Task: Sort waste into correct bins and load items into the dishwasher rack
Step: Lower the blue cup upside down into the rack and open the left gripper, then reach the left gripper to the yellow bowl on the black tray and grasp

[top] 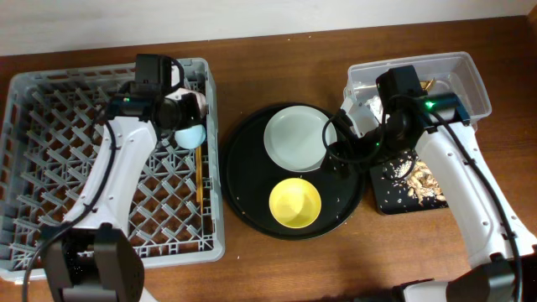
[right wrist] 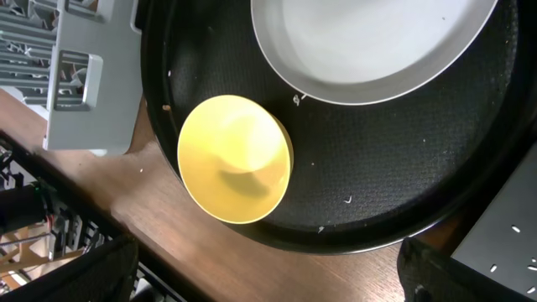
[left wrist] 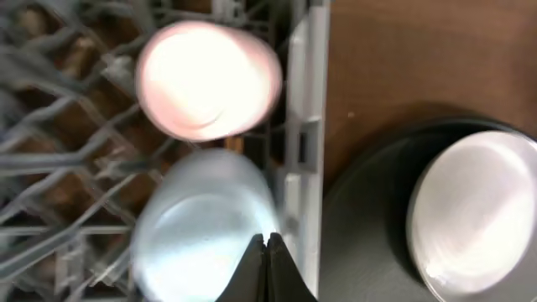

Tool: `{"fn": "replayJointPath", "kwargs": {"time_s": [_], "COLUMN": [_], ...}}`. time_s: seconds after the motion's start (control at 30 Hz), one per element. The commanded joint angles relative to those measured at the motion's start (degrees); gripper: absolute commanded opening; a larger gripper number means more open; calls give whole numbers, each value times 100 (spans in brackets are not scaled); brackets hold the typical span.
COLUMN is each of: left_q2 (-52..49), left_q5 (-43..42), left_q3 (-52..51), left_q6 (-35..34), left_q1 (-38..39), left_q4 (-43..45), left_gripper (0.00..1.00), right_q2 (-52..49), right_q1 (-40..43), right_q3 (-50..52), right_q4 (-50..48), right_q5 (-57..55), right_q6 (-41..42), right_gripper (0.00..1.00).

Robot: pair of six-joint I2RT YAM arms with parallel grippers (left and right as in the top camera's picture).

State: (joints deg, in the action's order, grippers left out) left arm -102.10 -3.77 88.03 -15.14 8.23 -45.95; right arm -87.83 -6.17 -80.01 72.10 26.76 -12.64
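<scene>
The grey dishwasher rack [top: 50, 126] stands at the left. The pink cup [left wrist: 208, 80] and the light-blue cup [left wrist: 201, 226] sit in it by its right wall [left wrist: 304, 126]. My left gripper [left wrist: 267, 245] is shut and empty over the light-blue cup [top: 191, 134]. The chopsticks [top: 200, 178] lie in the rack. The white plate [top: 298, 138] and the yellow bowl [top: 295, 203] rest on the round black tray [top: 243, 168]. My right gripper [right wrist: 268, 277] is open and empty above the tray's right edge near the white plate.
The clear tub [top: 474, 80] stands at the back right, partly hidden by my right arm. The shallow black tray [top: 390, 197] in front of it holds rice and brownish food scraps [top: 419, 180]. A few rice grains lie on the round tray [right wrist: 403, 168].
</scene>
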Motion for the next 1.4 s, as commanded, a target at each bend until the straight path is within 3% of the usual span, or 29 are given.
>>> {"fn": "replayJointPath", "kwargs": {"time_s": [0.0,0.23,0.5,0.77,0.83,0.9,1.13,1.37], "left_q2": [669,348,-981,214,892,1351,1882,1882], "left_q5": [389,509,483,293,-164,-251,-256,-361], "left_q3": [479,376,372,800,802,802,774,216], "left_q6": [107,105,105,103,105,105,109,109], "left_q1": [-13,-13,-13,-13,-13,-13,-4,837], "left_q4": [-127,-407,-562,-682,-872,-1344,-3268,-3488], "left_gripper": [0,0,0,1,21,97,99,99], "right_q2": [-2,-2,-2,-2,-2,-2,-2,-2], "right_q1": [20,20,20,20,20,20,20,28], "right_q3": [42,42,42,42,42,42,42,24], "right_q4": [4,4,4,4,4,4,4,-299], "right_q5": [-70,-70,-70,-72,-70,-70,-72,-87], "right_q6": [-15,-15,-15,-15,-15,-15,-15,-13], "right_gripper": [99,99,99,99,99,99,99,99]}}
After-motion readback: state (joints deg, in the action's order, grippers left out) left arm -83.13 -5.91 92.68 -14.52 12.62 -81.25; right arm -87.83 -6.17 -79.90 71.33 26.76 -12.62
